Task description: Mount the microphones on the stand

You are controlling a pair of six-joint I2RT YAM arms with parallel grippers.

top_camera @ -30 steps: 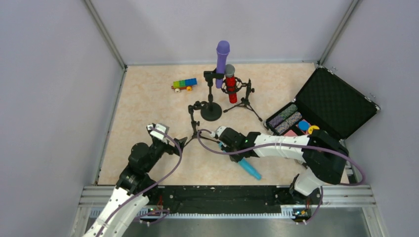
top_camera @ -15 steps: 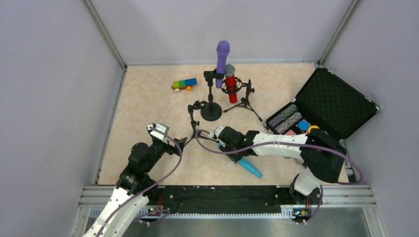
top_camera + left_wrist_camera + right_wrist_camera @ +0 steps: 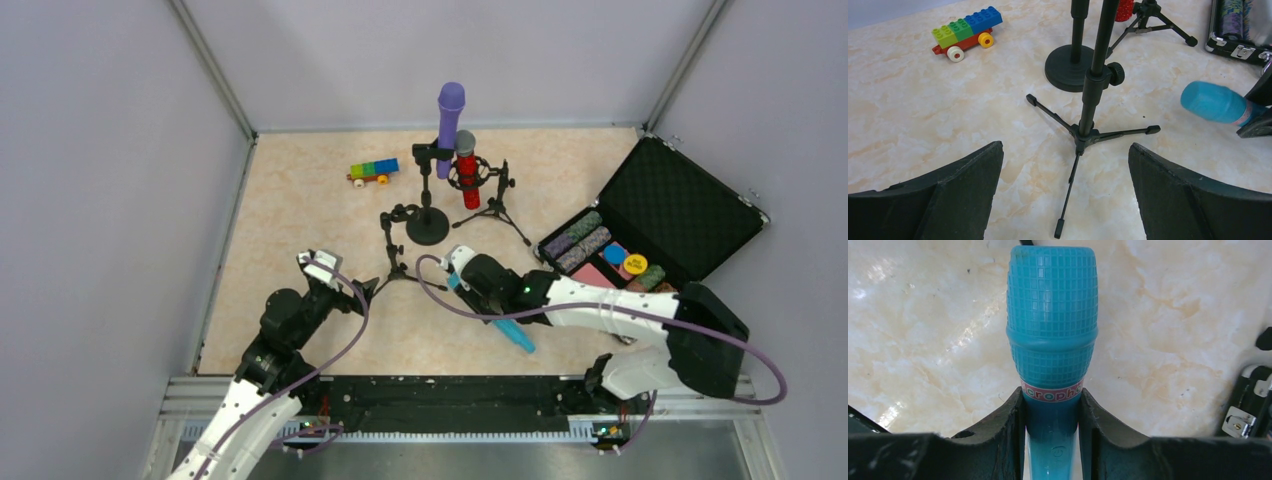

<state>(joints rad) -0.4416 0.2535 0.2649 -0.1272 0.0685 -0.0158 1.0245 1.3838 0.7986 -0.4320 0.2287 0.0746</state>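
Marble tabletop (image 3: 923, 340) lies behind blue microphone (image 3: 1052, 335), pink band (image 3: 1052, 391) reading "crophon"

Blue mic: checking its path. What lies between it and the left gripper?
The tripod stand, seen in the left wrist view: it stands ahead of the left gripper, with the blue mic beyond, to its right.

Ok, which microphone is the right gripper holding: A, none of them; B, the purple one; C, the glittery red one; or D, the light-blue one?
D: the right wrist view shows the right gripper shut on the handle of the light-blue microphone, while the purple microphone and the red microphone are upright well away from it.
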